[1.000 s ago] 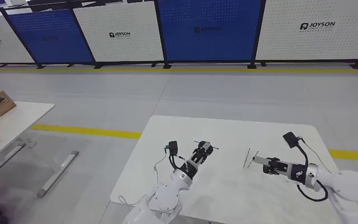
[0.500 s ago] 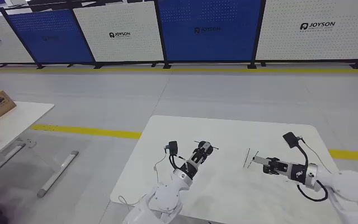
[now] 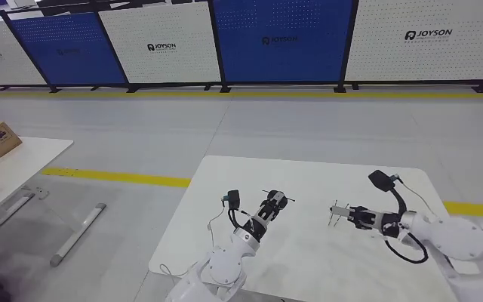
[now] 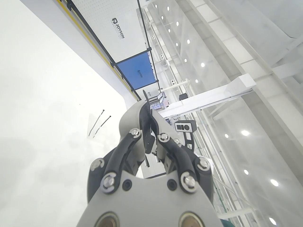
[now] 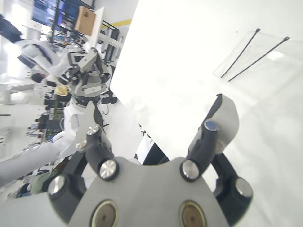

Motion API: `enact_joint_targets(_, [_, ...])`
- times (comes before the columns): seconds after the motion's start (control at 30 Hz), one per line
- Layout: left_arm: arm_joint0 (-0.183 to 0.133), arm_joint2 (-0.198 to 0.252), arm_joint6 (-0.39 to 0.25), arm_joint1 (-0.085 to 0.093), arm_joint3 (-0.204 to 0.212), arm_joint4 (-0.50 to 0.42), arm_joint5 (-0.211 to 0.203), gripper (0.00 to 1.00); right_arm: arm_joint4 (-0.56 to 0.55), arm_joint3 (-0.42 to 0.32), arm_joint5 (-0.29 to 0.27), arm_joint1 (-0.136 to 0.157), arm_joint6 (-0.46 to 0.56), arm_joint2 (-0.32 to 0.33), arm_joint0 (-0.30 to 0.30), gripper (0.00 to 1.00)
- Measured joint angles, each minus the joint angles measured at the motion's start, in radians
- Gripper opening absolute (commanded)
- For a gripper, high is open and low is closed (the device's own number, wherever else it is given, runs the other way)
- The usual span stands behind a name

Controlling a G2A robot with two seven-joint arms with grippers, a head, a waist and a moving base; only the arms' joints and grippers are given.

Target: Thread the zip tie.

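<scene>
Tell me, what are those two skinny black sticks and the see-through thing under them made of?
The zip ties look like thin plastic with a dull black finish: slim strips, each with a small boxy head. The clear sheet under them is probably glossy plastic, film or acrylic; the white table shows through it and its edges catch light. How stiff it is, I cannot tell.

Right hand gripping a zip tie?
No, the right hand is open and empty, with two zip ties lying on the table ahead of it.

Grey floor [image 3: 151,128] with yellow line [image 3: 113,177], blue-and-white pegboard panels [image 3: 283,38] behind, side table [image 3: 30,158] at left.
</scene>
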Motion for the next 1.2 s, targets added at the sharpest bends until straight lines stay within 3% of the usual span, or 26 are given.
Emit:
enact_joint_targets(0.1, [0.000, 0.000, 0.000, 0.000, 0.000, 0.000, 0.000, 0.00, -0.035, 0.031, 0.100, -0.021, -0.005, -0.074, 0.079, 1.00])
enact_joint_targets(0.17, [0.000, 0.000, 0.000, 0.000, 0.000, 0.000, 0.000, 0.00, -0.065, 0.089, 0.133, -0.036, -0.067, -0.108, 0.122, 1.00])
enact_joint_targets(0.27, [0.000, 0.000, 0.000, 0.000, 0.000, 0.000, 0.000, 0.00, -0.070, 0.197, 0.127, -0.061, -0.127, -0.145, 0.167, 1.00])
enact_joint_targets(0.4, [0.000, 0.000, 0.000, 0.000, 0.000, 0.000, 0.000, 0.00, -0.073, 0.315, 0.127, -0.096, -0.118, -0.199, 0.236, 1.00])
enact_joint_targets(0.9, [0.000, 0.000, 0.000, 0.000, 0.000, 0.000, 0.000, 0.00, -0.062, 0.299, 0.123, -0.099, -0.116, -0.205, 0.241, 1.00])
enact_joint_targets(1.03, [0.000, 0.000, 0.000, 0.000, 0.000, 0.000, 0.000, 0.00, -0.166, 0.269, 0.125, -0.095, -0.106, -0.220, 0.239, 1.00])
enact_joint_targets(1.2, [0.000, 0.000, 0.000, 0.000, 0.000, 0.000, 0.000, 0.00, -0.324, 0.296, 0.127, -0.110, -0.034, -0.256, 0.281, 1.00])
